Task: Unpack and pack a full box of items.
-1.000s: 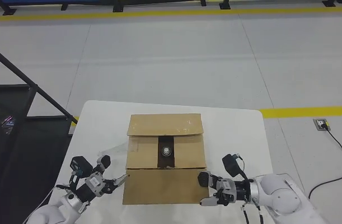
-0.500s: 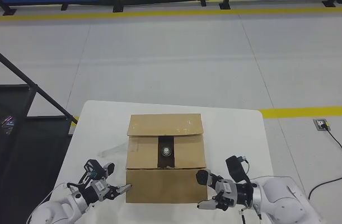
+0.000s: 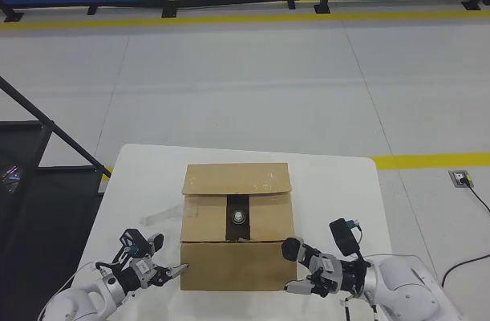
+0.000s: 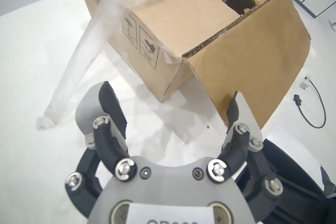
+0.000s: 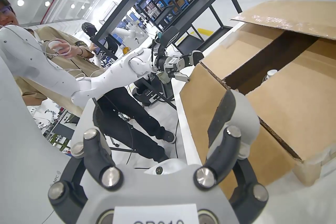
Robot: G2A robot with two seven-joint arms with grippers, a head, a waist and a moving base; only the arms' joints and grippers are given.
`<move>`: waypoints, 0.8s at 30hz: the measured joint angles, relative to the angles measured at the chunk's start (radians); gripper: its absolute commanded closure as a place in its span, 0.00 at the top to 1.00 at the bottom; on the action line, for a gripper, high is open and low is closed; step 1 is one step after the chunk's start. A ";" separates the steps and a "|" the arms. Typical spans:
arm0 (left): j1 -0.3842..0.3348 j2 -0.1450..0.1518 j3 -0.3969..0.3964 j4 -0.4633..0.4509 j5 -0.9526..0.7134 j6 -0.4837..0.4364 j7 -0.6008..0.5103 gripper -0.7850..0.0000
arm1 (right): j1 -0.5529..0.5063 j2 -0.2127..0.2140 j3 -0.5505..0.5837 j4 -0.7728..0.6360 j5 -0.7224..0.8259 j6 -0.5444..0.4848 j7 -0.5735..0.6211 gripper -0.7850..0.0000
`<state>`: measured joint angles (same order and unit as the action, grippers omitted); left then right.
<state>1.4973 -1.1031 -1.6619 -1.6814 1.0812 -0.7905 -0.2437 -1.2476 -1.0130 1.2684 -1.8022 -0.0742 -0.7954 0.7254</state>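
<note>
A brown cardboard box (image 3: 238, 210) stands in the middle of the white table (image 3: 341, 193). Its top flaps leave a dark slot where a white bottle cap (image 3: 239, 215) shows. The front flap (image 3: 236, 266) hangs outward on the near side. My left gripper (image 3: 171, 271) is open at the flap's left corner. In the left wrist view, one fingertip (image 4: 236, 107) of the left gripper (image 4: 173, 107) touches the flap (image 4: 252, 59). My right gripper (image 3: 293, 267) is open at the flap's right corner, and one finger (image 5: 228, 114) lies against the flap (image 5: 204, 93). The left gripper (image 5: 187, 66) shows beyond.
A loose strip of clear tape (image 4: 86, 57) hangs from the box's left side down onto the table (image 3: 160, 215). A black frame (image 3: 20, 201) stands left of the table. The table's near edge lies just behind both grippers.
My left gripper has moved down at the flap's left corner. My right gripper has shifted slightly left against the flap's right corner. The flap stands a little steeper.
</note>
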 measured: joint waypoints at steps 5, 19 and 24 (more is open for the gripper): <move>0.000 0.000 0.000 0.000 0.000 0.000 0.000 1.00 | 0.074 -0.012 -0.055 0.021 0.056 0.111 -0.012 1.00; 0.000 0.000 0.000 0.000 0.000 0.000 0.000 1.00 | 0.375 -0.071 -0.229 0.354 0.099 0.338 -0.032 1.00; 0.000 0.000 0.000 0.000 0.000 0.000 0.000 1.00 | 0.451 -0.097 -0.275 0.451 0.104 0.330 -0.081 1.00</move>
<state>1.4973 -1.1031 -1.6619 -1.6814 1.0813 -0.7905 -0.2437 -0.7969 -1.1098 0.9937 -1.3512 0.0296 -0.4659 0.6440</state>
